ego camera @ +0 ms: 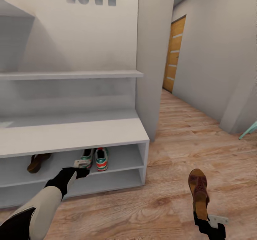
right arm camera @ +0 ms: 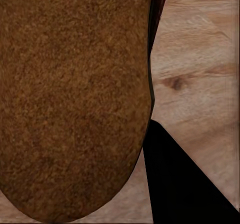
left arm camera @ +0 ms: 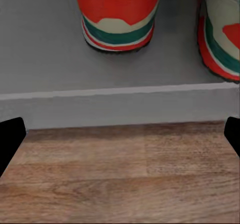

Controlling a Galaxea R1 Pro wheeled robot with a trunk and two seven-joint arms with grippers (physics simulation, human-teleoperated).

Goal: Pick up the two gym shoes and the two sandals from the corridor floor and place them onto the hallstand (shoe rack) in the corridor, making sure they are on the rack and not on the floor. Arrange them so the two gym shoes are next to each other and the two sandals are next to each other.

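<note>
One sandal (ego camera: 198, 193) clamped heel-end in right gripper (ego camera: 210, 221); left gripper (ego camera: 82, 164) spread, empty, at 9 o'clock. Risk: slipping from shallow grip.

gym shoes (ego camera: 95, 159) on hallstand (ego camera: 71, 134), sandal (ego camera: 198, 193) held

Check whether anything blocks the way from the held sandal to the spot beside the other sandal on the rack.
The left arm crosses in front of the open tier. The right gripper holds the sandal; the other sandal sits left of the gym shoes.
</note>
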